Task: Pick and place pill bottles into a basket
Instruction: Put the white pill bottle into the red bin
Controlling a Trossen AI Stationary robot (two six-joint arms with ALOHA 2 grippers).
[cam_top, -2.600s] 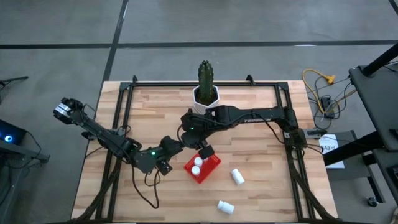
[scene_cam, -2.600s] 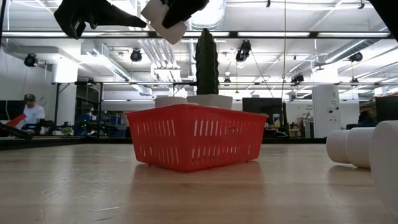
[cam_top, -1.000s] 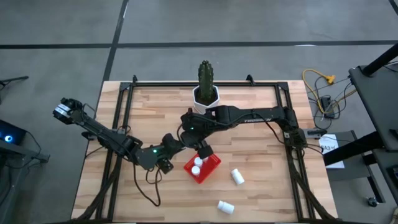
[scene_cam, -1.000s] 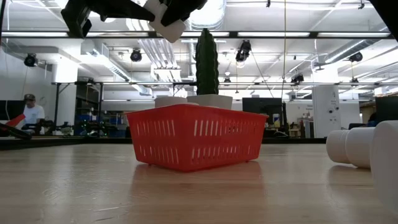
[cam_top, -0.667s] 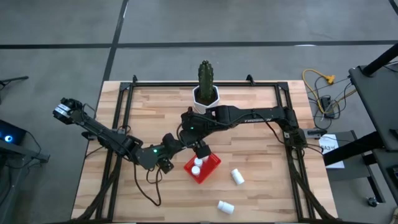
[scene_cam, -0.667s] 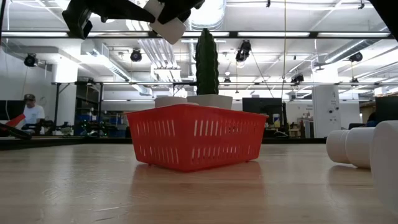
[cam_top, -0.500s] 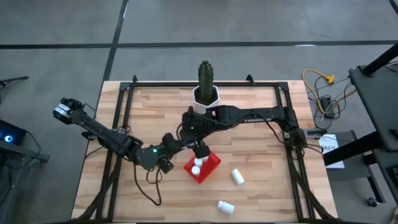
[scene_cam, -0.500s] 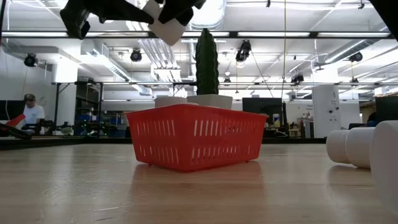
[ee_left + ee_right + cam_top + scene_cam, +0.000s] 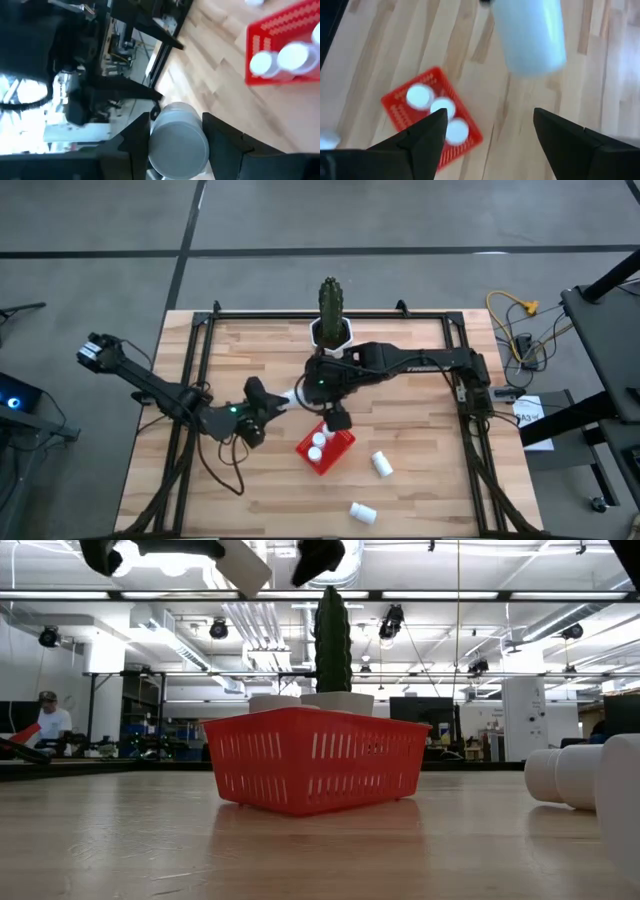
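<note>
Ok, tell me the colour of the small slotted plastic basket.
Bright red: the small square plastic basket with slotted low walls, best seen in the low view.

I work in a robotics lab or industrial workshop, a big open hall rather than a home. My bench is a light wooden table (image 9: 250, 480) edged by a black metal frame (image 9: 300, 313), standing on a grey concrete floor (image 9: 400, 220) marked with dark seams. Level across the tabletop I see a high ceiling with exposed ducts and pipes (image 9: 240, 620), long strip lights (image 9: 480, 595) and black spot lamps (image 9: 220, 628). Workstations and racks of equipment (image 9: 150, 745) line the far side, where a person (image 9: 45, 720) sits. Beside my table lie a yellow cable (image 9: 515, 310) and a stand with papers (image 9: 528, 415).
</note>
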